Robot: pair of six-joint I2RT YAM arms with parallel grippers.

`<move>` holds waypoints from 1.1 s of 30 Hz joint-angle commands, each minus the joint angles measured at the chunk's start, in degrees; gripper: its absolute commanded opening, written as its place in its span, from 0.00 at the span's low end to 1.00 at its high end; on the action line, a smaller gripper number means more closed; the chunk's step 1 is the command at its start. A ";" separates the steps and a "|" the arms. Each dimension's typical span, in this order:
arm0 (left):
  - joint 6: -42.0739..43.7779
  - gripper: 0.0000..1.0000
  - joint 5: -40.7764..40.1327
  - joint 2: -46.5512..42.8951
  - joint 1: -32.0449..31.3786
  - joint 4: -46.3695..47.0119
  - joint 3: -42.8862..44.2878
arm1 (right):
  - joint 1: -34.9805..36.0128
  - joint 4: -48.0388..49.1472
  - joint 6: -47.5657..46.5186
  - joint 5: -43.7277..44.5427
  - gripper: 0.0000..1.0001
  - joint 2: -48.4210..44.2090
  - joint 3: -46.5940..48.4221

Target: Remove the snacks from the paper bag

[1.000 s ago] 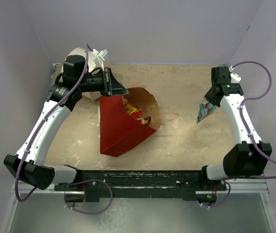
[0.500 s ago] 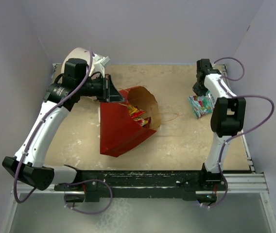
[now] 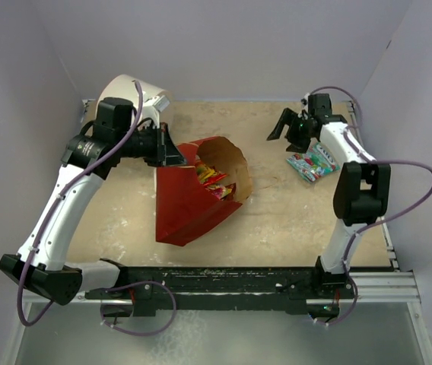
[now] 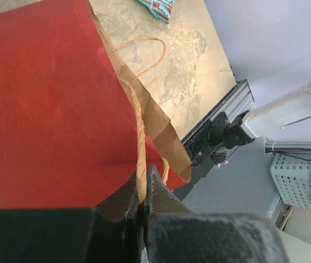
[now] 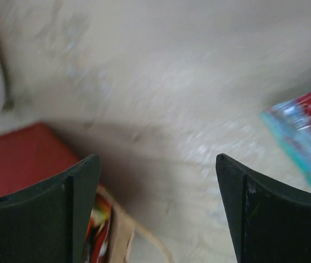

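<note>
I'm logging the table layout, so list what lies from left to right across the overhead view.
White drum → paper bag → right arm's fingers, spread open → snack packet. The left arm's fingers are left out, since they overlap the bag's edge.

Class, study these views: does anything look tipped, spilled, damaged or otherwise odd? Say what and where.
The paper bag leans rather than standing upright, its mouth gaping with packets showing inside; the left gripper's jaws pinch its string handle. One teal packet lies on the table by the open right gripper. Nothing looks torn.
</note>
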 commanded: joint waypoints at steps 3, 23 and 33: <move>-1.95 0.00 0.41 -1.12 -0.08 3.83 0.21 | 4.28 1.17 -6.36 -25.28 0.88 -7.27 -11.31; -6.61 0.00 -2.87 -0.15 -0.08 3.88 4.57 | 9.37 -6.65 -7.44 -22.68 0.06 -15.62 -18.95; -6.72 0.00 -5.14 3.53 -0.04 4.57 9.33 | 15.62 0.93 2.60 -25.20 0.00 -29.51 -27.47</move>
